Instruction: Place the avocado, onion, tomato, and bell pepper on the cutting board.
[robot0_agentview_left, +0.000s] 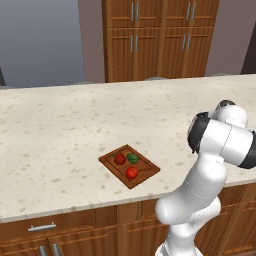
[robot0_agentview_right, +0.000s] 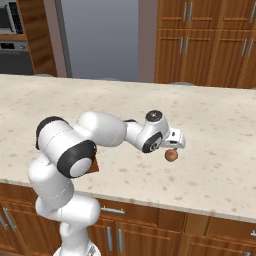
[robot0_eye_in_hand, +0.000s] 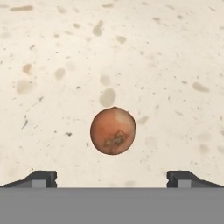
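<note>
Left base view: the cutting board (robot0_agentview_left: 129, 165) lies near the front edge of the speckled tabletop (robot0_agentview_left: 60, 125) and already carries three items, which I read as the bell pepper (robot0_agentview_left: 119, 159), the avocado (robot0_agentview_left: 133, 158) and the tomato (robot0_agentview_left: 132, 173), though at this size I cannot make out a stem to tell the two red ones apart. Right base view: I have the arm reaching out to the right, well away from the board, with the gripper (robot0_agentview_right: 172, 149) poised just above the onion (robot0_agentview_right: 171, 155). Hand view: the onion sits alone on the tabletop, centred between the two fingers (robot0_eye_in_hand: 41, 178), which stand wide apart and hold nothing. I judge the onion pickup to be the step in hand; the next move calls for a straight descent until the fingers flank the ball, then a closing.
</note>
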